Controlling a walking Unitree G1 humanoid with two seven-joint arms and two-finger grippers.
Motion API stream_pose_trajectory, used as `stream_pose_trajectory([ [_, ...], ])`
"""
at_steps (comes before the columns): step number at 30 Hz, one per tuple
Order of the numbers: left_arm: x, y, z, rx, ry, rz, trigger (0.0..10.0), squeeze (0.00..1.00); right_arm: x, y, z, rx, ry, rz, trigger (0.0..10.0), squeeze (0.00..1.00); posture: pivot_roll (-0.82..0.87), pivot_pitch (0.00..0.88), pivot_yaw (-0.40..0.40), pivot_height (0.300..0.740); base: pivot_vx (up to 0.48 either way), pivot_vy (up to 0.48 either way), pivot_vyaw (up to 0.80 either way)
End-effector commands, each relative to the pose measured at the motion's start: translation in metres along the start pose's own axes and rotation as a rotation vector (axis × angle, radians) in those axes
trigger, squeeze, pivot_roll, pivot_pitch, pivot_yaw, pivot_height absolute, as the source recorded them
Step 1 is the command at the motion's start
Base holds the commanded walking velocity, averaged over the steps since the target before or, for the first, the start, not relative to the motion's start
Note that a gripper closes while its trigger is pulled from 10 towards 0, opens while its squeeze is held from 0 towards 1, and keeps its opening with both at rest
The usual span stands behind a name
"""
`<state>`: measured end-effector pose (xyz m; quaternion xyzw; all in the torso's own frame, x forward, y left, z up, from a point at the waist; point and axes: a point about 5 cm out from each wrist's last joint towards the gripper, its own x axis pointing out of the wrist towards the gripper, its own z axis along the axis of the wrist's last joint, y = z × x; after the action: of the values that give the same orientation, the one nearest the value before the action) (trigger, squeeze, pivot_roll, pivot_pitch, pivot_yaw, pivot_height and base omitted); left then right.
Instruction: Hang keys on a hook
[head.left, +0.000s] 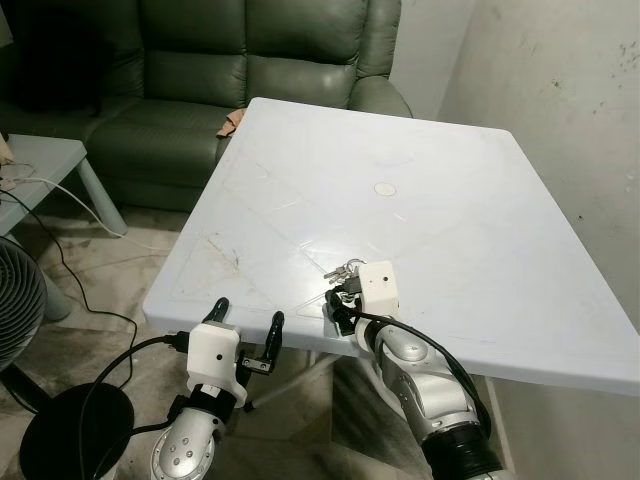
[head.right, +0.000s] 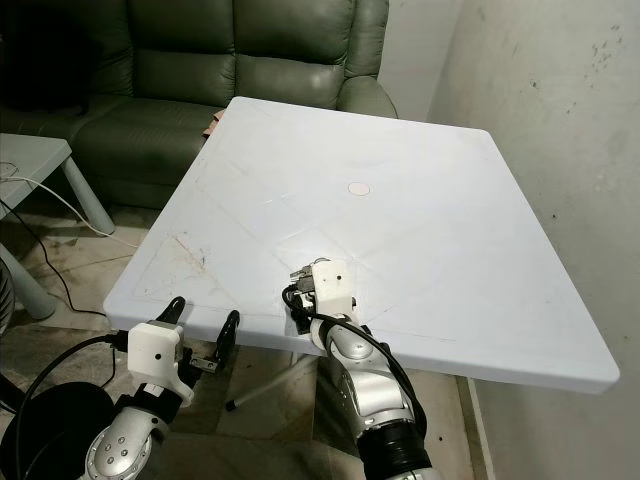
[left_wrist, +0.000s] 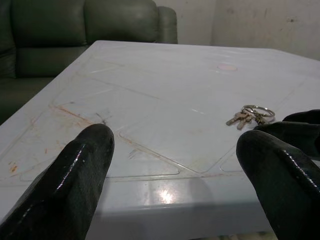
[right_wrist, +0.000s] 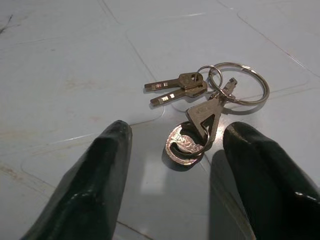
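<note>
White table (head.left: 450, 200) bears the keys (right_wrist: 200, 107) near its front edge. Right gripper (right_wrist: 172, 165) sits low, fingers spread, the bunch mostly just ahead of them; recommend closing squarely across the ring. Left gripper (head.left: 248, 335) waits open at the edge.

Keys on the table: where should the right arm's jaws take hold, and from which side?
Judging by the right wrist view, grip the bunched key heads of the keys, coming from the near table edge. They lie flat just ahead of the open right gripper fingers; the ring is thin.
</note>
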<state>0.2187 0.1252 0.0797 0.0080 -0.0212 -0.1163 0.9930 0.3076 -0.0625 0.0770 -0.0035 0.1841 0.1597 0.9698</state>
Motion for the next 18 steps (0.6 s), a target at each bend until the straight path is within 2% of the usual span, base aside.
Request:
stream_pose_trajectory([
  [1, 0.0013, -0.0009, 0.0045, 0.005, -0.011, -0.001, 10.0, 0.0, 0.0002, 0.0009, -0.0033, 0.001, 0.022, -0.007, 0.4, 0.0, -0.01, 0.0, -0.078, 0.74, 0.0, 0.0, 0.0],
  [10, 0.0002, -0.0007, 0.0044, 0.005, -0.008, 0.003, 10.0, 0.0, 0.0009, 0.0017, -0.0028, 0.011, 0.028, -0.014, 1.1, 0.0, -0.01, 0.0, -0.08, 0.74, 0.0, 0.0, 0.0],
  [11, 0.0001, -0.0007, 0.0045, 0.005, -0.008, 0.003, 10.0, 0.0, 0.0011, 0.0019, -0.0025, 0.012, 0.028, -0.014, 1.1, 0.0, -0.01, 0.0, -0.08, 0.74, 0.0, 0.0, 0.0],
  [12, 0.0, -0.0008, 0.0044, 0.004, -0.007, 0.004, 10.0, 0.0, 0.0014, 0.0027, -0.0022, 0.012, 0.027, -0.014, 0.4, 0.0, -0.01, 0.0, -0.079, 0.74, 0.0, 0.0, 0.0],
  [18, -0.0001, -0.0008, 0.0047, 0.005, -0.008, 0.005, 10.0, 0.0, 0.0019, 0.0041, -0.0023, 0.017, 0.031, -0.014, 0.4, 0.0, -0.01, 0.0, -0.079, 0.74, 0.0, 0.0, 0.0],
])
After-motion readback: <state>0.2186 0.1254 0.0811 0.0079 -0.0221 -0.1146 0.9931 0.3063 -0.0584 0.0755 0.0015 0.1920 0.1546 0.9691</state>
